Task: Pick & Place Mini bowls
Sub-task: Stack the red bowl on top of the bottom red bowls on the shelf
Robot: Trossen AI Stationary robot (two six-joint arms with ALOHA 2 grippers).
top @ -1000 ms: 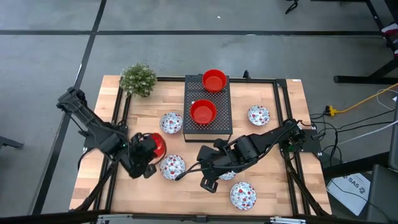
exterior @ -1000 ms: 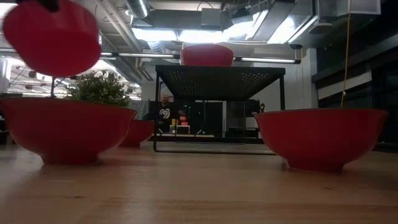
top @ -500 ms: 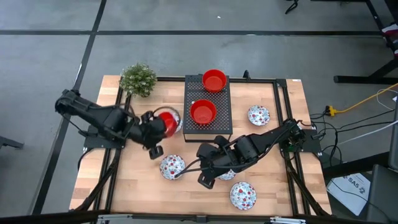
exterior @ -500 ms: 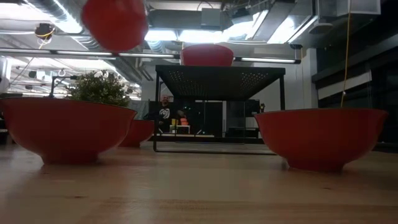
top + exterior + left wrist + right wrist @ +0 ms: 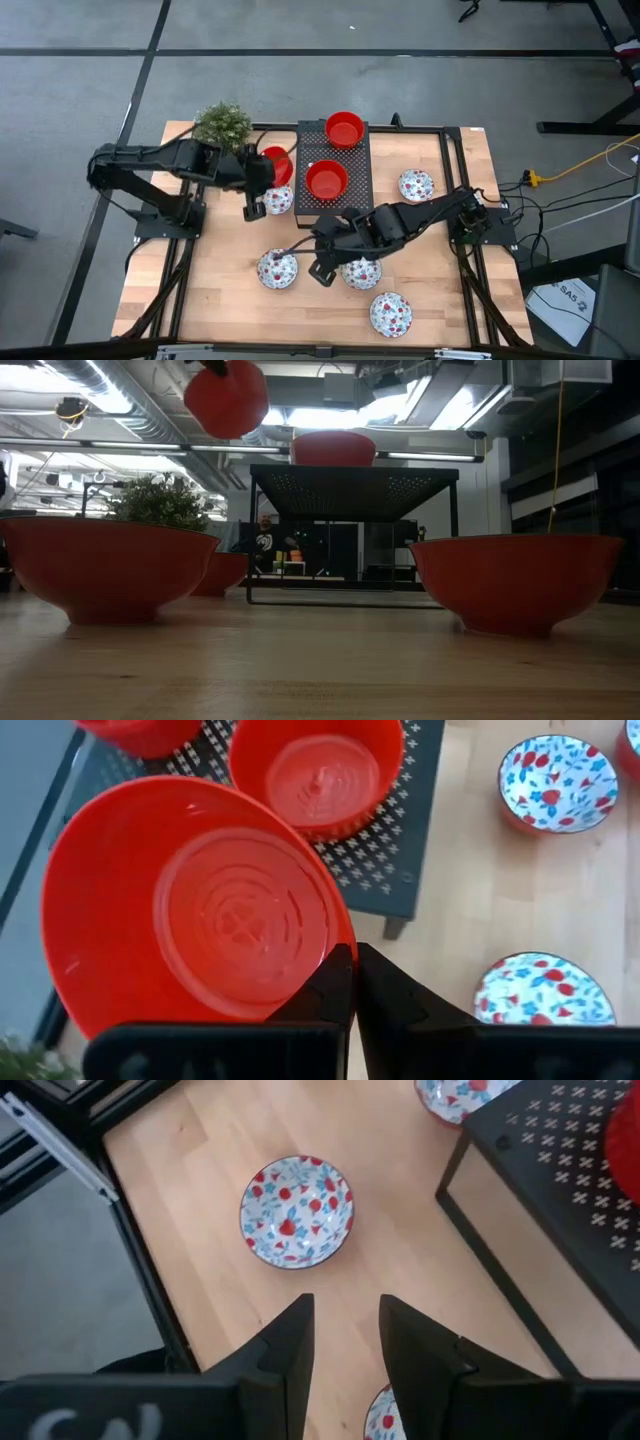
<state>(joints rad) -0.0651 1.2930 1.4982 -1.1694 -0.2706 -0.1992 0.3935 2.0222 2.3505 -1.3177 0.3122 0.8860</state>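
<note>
My left gripper is shut on a plain red mini bowl and holds it in the air beside the left edge of the black perforated box. That bowl also shows high up in the low view. Two red bowls stand on the box top. Several floral bowls rest on the wood, one just below the held bowl and another nearer the front. My right gripper hovers open over the table's middle, beside a floral bowl, with nothing between its fingers. My left gripper pinches the red bowl's rim between its two fingers, slanting down from the table's left side. The bowl is lifted clear of the table and box, tilted, its inside turned toward the wrist camera.
A small green plant stands at the far left corner, close behind my left arm. More floral bowls lie at the right and near the front. A black frame runs around the table.
My left gripper has carried the red bowl up and toward the far edge and the right, from the table's near left to the box's left edge, rolling its wrist as it went. My right gripper has drifted a little toward the far left, still open.
</note>
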